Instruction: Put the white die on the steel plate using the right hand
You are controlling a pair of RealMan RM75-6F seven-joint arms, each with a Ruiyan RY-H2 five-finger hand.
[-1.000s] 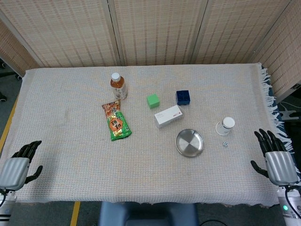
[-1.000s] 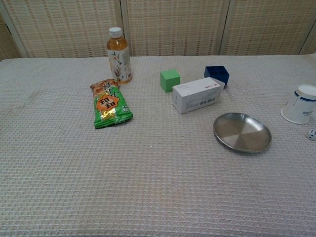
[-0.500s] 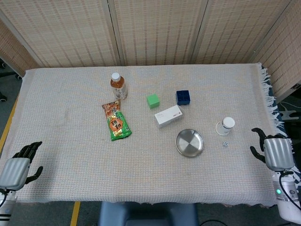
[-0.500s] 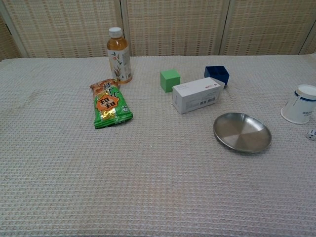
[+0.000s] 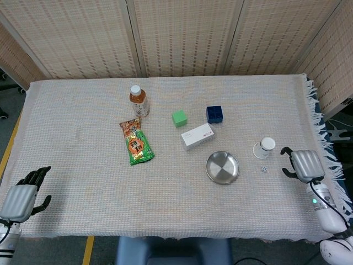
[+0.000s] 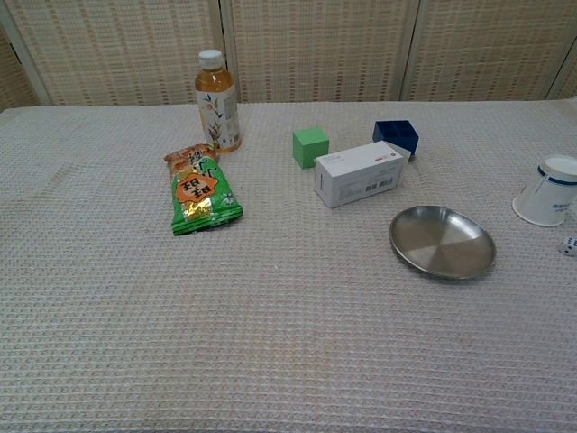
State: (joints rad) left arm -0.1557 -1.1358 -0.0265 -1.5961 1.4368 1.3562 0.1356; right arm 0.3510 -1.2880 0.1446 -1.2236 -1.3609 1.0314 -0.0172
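Note:
The small white die (image 5: 264, 169) lies on the cloth just right of the round steel plate (image 5: 223, 167) and below a white cup (image 5: 263, 147). In the chest view the die (image 6: 569, 244) sits at the right edge, right of the steel plate (image 6: 442, 241). My right hand (image 5: 302, 164) hovers near the table's right edge, a short way right of the die, holding nothing, its dark fingers pointing toward the die. My left hand (image 5: 22, 193) hovers at the front left corner, empty with fingers apart. Neither hand shows in the chest view.
A tea bottle (image 5: 139, 100), a green snack bag (image 5: 135, 142), a green cube (image 5: 179, 118), a blue cube (image 5: 214, 114) and a white box (image 5: 197, 136) stand behind and left of the plate. The cup (image 6: 548, 190) stands close behind the die. The fringed cloth edge is at the right.
My right hand has moved down and leftward from the front right corner toward the die and cup. The left hand and all objects have stayed put.

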